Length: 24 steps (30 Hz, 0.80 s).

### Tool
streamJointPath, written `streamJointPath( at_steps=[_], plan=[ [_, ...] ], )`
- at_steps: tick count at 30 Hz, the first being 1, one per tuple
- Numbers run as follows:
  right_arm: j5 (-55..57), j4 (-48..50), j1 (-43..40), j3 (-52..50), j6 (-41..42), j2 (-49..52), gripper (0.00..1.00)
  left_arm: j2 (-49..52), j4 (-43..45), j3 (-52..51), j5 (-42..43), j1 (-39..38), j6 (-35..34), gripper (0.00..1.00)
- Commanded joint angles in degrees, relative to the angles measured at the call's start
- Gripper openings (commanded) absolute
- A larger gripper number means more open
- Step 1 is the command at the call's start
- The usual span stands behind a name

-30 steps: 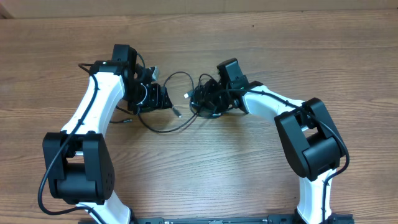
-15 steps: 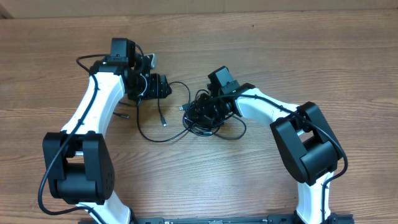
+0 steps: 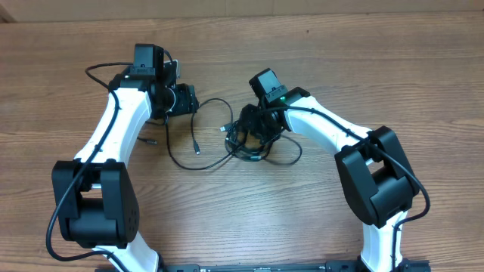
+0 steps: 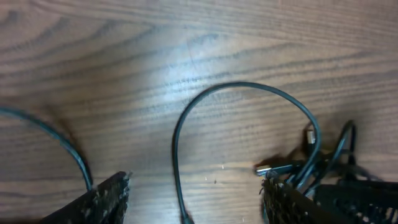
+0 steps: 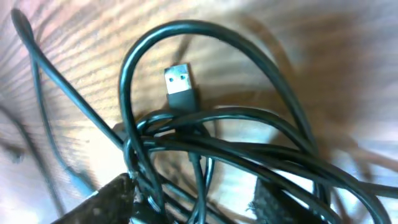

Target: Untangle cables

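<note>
The cables are thin black cords. A tangled bunch point(image 3: 255, 143) lies at the table's middle, and loose loops point(image 3: 181, 160) trail left from it, one ending in a small plug point(image 3: 198, 148). My right gripper point(image 3: 253, 130) sits right over the bunch. In the right wrist view its fingers point(image 5: 109, 202) stand apart with several strands of the knot point(image 5: 155, 140) between them, beside a USB plug point(image 5: 180, 87). My left gripper point(image 4: 196, 190) is open, raised over the wood. One strand point(image 4: 176, 155) runs between its fingers, unpinched, and arcs over to a plug point(image 4: 273, 168).
Another small connector point(image 3: 149, 140) lies beside the left arm. The left arm's own thick wire point(image 3: 98, 69) loops out past its wrist. Both arm bases point(image 3: 98, 211) stand near the front edge, and a pale strip point(image 3: 242, 7) borders the table's far side.
The left gripper moved toward the table's far side and slightly left, leaving its strand slack on the table. The right gripper shifted over the bunch and its jaws widened.
</note>
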Motion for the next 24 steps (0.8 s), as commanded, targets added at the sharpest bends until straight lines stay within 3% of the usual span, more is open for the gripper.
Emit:
streamJointPath(
  at_steps=[1, 9, 24],
  plan=[
    [10.01, 1.14, -0.39, 1.31, -0.96, -2.08, 0.69, 0.63, 1.40, -2.25, -1.38, 0.04, -0.70, 0.71],
    [18.23, 3.08, -1.20, 1.31, -0.83, -2.03, 0.77, 0.63, 2.62, -2.47, -1.38, 0.04, -0.76, 0.72],
    [14.60, -5.90, -6.80, 0.98, -0.57, -1.97, 0.78, 0.63, 2.67, -2.47, -1.36, 0.04, -0.76, 0.72]
  ],
)
